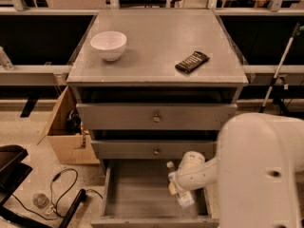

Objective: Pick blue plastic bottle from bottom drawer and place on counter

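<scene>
Grey metal cabinet with three drawers in my view, and its worktop [156, 46] carries a white bowl [109, 45] toward the back left and a dark flat packet [192, 61] toward the right, the two well apart. The two shallow drawers [118, 116] with round knobs are pushed in. The bottom drawer [137, 194] is pulled out, and most of its plain grey floor is bare.

My white arm [259, 175] fills the lower right of the view and reaches leftward into that open drawer. The hand [176, 182] is at the right side of the drawer, above the floor near the right wall. The bottle [183, 198] is right at the hand, tilted, with its white cap pointing up and to the left and its clear base lower and to the right. The hand covers the middle of the bottle, and it is clenched on the bottle. I cannot tell whether the bottle rests on the drawer floor or hangs clear of it.

On the floor to the left of the cabinet stands an open cardboard box [61, 137]. Nearer me on that side lies a black cable [61, 184], with a tiny clear bottle [40, 201] beside it.
</scene>
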`<state>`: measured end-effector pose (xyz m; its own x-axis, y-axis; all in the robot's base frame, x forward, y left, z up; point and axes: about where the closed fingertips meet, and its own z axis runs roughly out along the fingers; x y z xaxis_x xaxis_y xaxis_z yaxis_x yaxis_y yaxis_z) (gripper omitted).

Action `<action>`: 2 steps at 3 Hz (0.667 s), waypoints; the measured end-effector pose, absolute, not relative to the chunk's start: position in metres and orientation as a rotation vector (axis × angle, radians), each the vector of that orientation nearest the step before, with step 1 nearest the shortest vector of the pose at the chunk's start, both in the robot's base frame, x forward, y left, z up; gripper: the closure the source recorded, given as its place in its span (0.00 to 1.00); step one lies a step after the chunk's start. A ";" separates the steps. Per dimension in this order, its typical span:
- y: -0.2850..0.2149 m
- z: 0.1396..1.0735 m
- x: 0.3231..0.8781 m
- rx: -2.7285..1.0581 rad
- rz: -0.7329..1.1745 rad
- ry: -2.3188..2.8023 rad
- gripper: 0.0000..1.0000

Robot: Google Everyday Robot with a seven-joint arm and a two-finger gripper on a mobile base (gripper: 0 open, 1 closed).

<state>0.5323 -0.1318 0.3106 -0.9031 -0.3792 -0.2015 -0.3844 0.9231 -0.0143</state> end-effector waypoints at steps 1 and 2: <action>-0.148 0.368 0.525 -0.676 0.039 2.787 1.00; -0.149 0.424 0.535 -0.717 0.087 2.678 1.00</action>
